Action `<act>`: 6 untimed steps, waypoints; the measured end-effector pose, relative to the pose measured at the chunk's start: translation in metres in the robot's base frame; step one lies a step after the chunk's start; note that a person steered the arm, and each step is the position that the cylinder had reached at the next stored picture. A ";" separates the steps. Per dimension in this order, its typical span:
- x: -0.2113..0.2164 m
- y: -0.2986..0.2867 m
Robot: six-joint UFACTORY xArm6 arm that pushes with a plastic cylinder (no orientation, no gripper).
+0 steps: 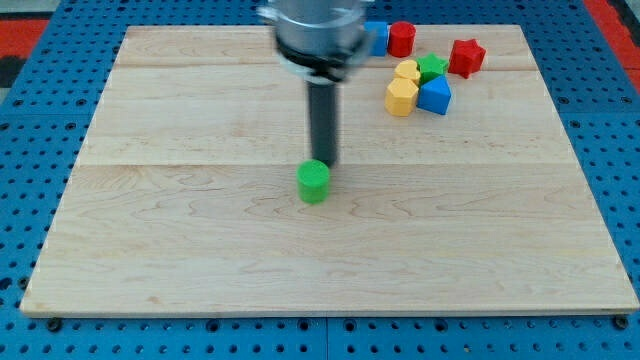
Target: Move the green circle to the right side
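The green circle block (314, 182) sits near the middle of the wooden board (200, 240). My tip (327, 163) is just above and slightly right of it in the view, touching or nearly touching its top right edge. The dark rod rises from there to the arm's blurred mount at the view's top.
A cluster of blocks lies at the view's top right: a red cylinder (402, 39), a blue block (376, 37) partly hidden by the arm, a red star (466, 57), a green block (432, 68), two yellow blocks (403, 95), and a blue block (435, 96).
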State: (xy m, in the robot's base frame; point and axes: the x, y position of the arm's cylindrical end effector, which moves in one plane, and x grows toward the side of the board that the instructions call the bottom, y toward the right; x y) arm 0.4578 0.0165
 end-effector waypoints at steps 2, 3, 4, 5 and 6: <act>0.037 -0.077; 0.066 -0.014; 0.070 -0.063; 0.047 -0.058; 0.006 -0.004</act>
